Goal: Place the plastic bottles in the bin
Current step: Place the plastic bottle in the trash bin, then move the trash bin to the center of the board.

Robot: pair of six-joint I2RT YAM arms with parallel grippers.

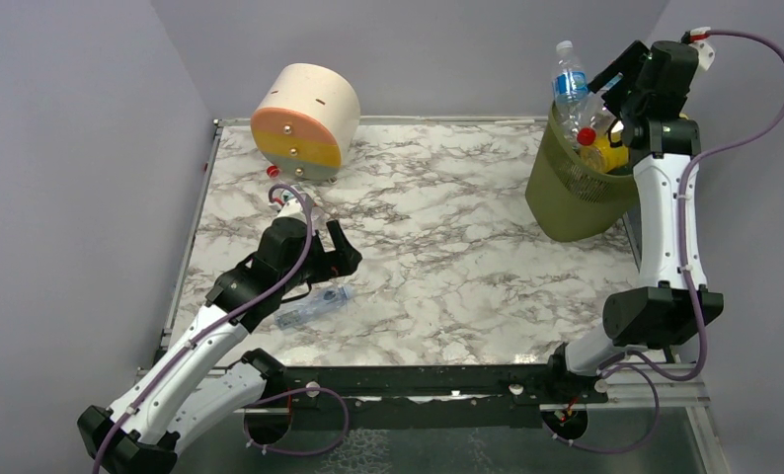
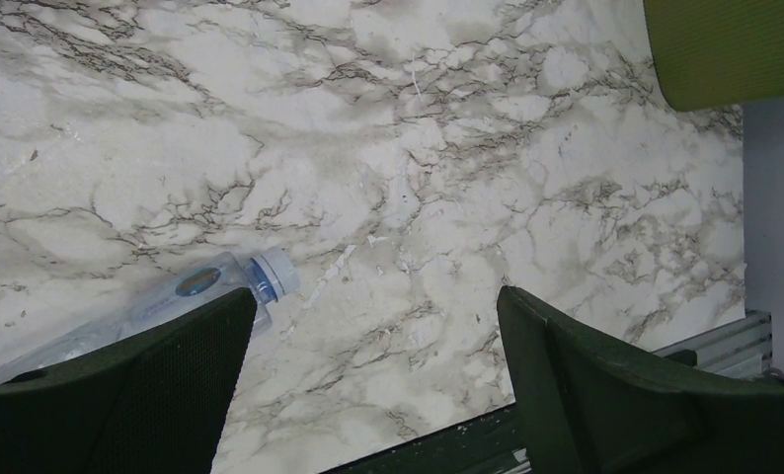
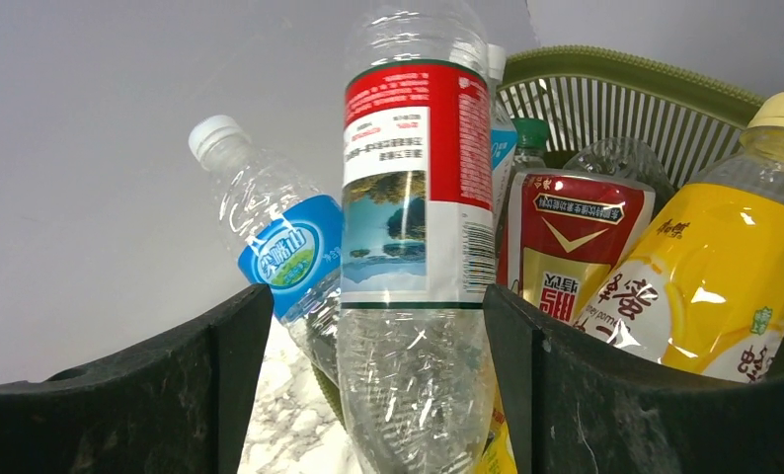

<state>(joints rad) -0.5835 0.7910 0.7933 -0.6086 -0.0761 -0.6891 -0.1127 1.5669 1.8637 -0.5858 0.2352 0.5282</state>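
The olive-green bin (image 1: 576,193) stands at the back right, heaped with plastic bottles. My right gripper (image 1: 610,104) hovers over its rim. In the right wrist view a clear red-labelled bottle (image 3: 418,197) stands between the fingers of that gripper (image 3: 378,336), with a gap showing at the left finger, so the jaws are open. Behind it are a blue-labelled bottle (image 3: 284,252), a red-labelled one (image 3: 566,237) and a yellow one (image 3: 694,286). One clear bottle (image 1: 314,306) lies on the table. My left gripper (image 1: 334,252) is open just above it, the bottle (image 2: 186,291) beside its left finger.
A cream, orange and yellow round drawer box (image 1: 304,118) lies at the back left. A small red-capped thing (image 1: 273,171) sits in front of it, partly hidden by the left arm. The bin's wall (image 2: 729,49) shows at the top right of the left wrist view.
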